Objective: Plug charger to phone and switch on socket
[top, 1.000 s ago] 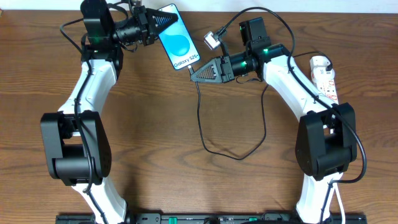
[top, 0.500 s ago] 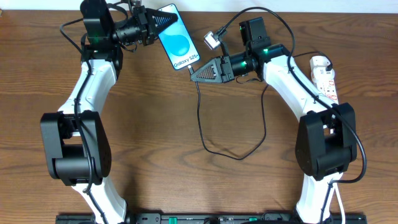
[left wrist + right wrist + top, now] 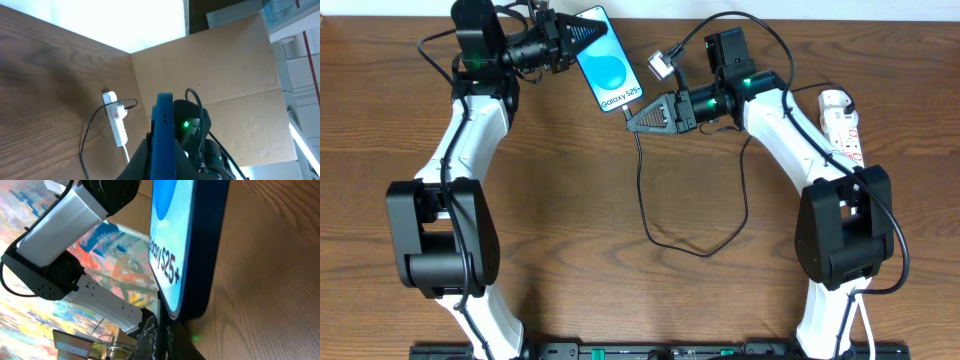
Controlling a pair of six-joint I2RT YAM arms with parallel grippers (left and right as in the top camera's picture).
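Up at the far side of the worktop, the phone was held up off the wood. Our left end effector gripped it near its far end. Right at its near end was the small tip of the charger, pinched in our right end effector. We could not tell if the tip was in yet, so we think the plugging-in step was on. Next, the tip would need lining up and a soft push. Well apart, the socket lay by our right arm, waiting for its switch.
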